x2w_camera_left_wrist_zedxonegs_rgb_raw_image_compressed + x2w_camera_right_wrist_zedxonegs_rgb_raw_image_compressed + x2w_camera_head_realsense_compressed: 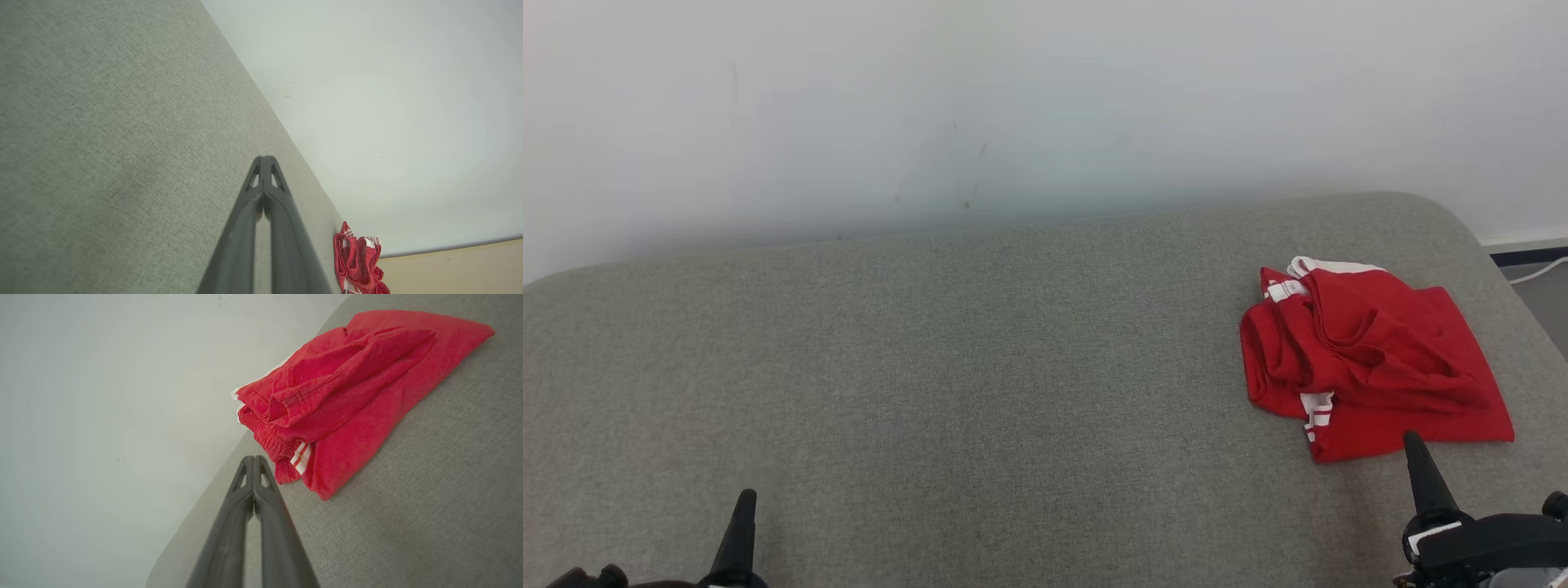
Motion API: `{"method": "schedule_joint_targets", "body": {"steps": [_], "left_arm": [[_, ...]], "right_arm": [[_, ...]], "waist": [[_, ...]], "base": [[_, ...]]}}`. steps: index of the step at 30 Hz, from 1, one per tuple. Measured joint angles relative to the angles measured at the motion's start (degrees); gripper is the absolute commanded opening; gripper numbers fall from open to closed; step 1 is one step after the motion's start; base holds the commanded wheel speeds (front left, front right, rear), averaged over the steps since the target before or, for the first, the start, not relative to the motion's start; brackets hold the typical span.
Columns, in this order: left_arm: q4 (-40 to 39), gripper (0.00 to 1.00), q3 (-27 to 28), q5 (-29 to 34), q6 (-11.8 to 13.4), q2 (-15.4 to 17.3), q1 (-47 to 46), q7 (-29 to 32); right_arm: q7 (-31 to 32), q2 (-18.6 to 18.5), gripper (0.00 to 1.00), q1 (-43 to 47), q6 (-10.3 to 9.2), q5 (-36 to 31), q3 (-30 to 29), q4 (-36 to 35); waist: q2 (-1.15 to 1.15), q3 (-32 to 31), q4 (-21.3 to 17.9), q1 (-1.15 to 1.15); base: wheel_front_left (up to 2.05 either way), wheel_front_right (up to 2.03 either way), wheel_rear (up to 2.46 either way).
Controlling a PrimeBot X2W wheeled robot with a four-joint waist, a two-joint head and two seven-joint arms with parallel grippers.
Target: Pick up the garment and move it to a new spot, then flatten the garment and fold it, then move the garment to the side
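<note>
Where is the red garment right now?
In the head view the red garment lies crumpled on the right side of the grey padded surface, just beyond the tip of the right gripper.

The left gripper sits at the lower left of the head view, its two dark fingers pressed together into one spike that points up the frame and leans slightly right. The left wrist barely clears the bottom edge. The right gripper sits at the lower right, likewise closed to a single point and leaning slightly left. The black right wrist shows in that corner. In both wrist views the fingers rise from the bottom centre and meet at the tips, holding nothing.
</note>
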Motion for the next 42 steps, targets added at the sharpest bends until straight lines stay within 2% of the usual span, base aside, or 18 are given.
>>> {"method": "schedule_joint_targets", "body": {"steps": [42], "left_arm": [[6.2,0.00,7.5,-28.8,-6.0,-3.6,-5.5,3.9]], "right_arm": [[8.4,5.7,0.00,-6.9,6.03,25.4,-4.3,8.1]], "waist": [[-0.01,1.1,0.8,-0.01]], "base": [[0.00,0.00,0.00]]}}
